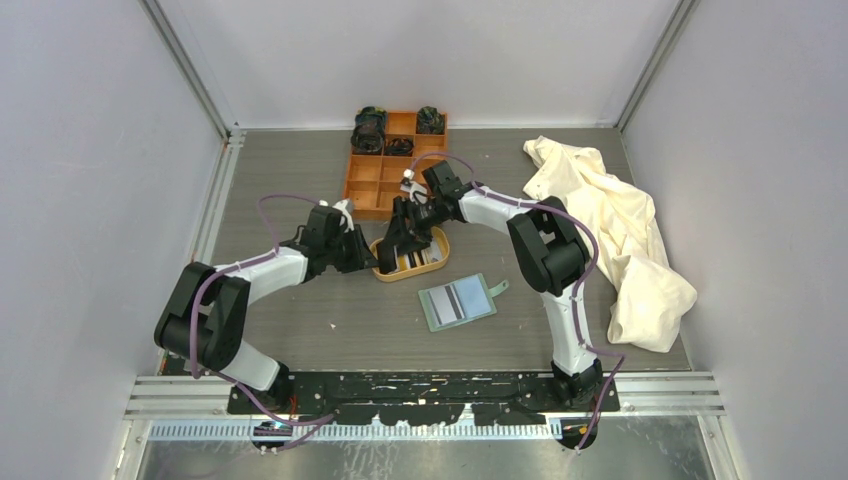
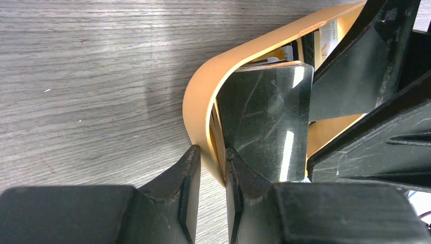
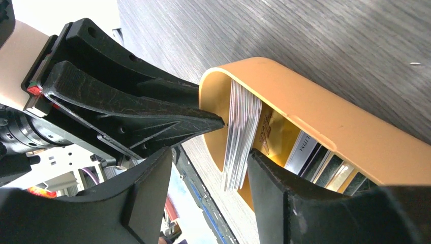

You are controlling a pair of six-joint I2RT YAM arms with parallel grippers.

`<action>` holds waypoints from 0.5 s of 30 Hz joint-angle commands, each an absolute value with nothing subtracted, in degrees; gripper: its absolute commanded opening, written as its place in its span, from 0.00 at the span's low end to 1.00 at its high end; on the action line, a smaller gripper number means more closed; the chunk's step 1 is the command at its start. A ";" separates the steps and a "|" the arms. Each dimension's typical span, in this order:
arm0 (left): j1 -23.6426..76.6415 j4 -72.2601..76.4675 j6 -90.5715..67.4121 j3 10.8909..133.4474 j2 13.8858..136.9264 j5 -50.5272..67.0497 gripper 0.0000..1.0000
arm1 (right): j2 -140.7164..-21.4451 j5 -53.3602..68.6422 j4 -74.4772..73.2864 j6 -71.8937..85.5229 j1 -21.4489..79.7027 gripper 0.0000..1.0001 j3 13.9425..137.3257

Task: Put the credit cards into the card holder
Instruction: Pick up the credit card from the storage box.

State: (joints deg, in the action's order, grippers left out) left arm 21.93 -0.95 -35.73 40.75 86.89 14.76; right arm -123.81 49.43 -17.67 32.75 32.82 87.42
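Observation:
Several credit cards (image 3: 241, 134) stand on edge as a stack in the end of an oval tan tray (image 3: 325, 119). A glossy dark card (image 2: 264, 127) faces the left wrist camera. My right gripper (image 3: 209, 155) is open, its fingers either side of the stack, which sits close to the right finger (image 3: 284, 193). My left gripper (image 2: 212, 152) pinches the tray's curved wall (image 2: 203, 96), one finger outside and one inside. In the top view both grippers, left (image 1: 368, 262) and right (image 1: 392, 250), meet at the tray's left end. The sage-green card holder (image 1: 457, 302) lies open in front of the tray.
An orange compartment box (image 1: 385, 165) with dark items in its back cells stands behind the tray. A cream cloth (image 1: 620, 235) is heaped at the right. The left gripper's finger (image 3: 152, 114) lies right beside my right gripper.

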 commanded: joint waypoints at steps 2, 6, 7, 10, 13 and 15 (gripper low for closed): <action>22.52 2.79 -35.91 42.80 88.06 18.49 0.23 | -123.96 46.49 -16.24 32.24 34.84 0.62 87.95; 22.50 3.03 -36.03 42.80 88.15 18.84 0.22 | -124.54 45.66 -16.62 32.38 35.02 0.62 88.24; 22.51 3.18 -36.09 42.80 88.27 18.96 0.22 | -124.81 46.04 -16.03 33.10 35.14 0.62 88.31; 22.51 3.47 -36.28 42.80 88.45 19.37 0.22 | -125.41 46.63 -14.96 34.43 35.44 0.62 88.25; 22.53 3.68 -36.43 42.72 88.62 19.51 0.22 | -125.36 49.36 -10.24 37.97 35.51 0.62 86.65; 22.50 3.94 -36.54 42.71 88.72 19.68 0.21 | -125.26 51.25 -7.95 39.25 35.47 0.51 86.25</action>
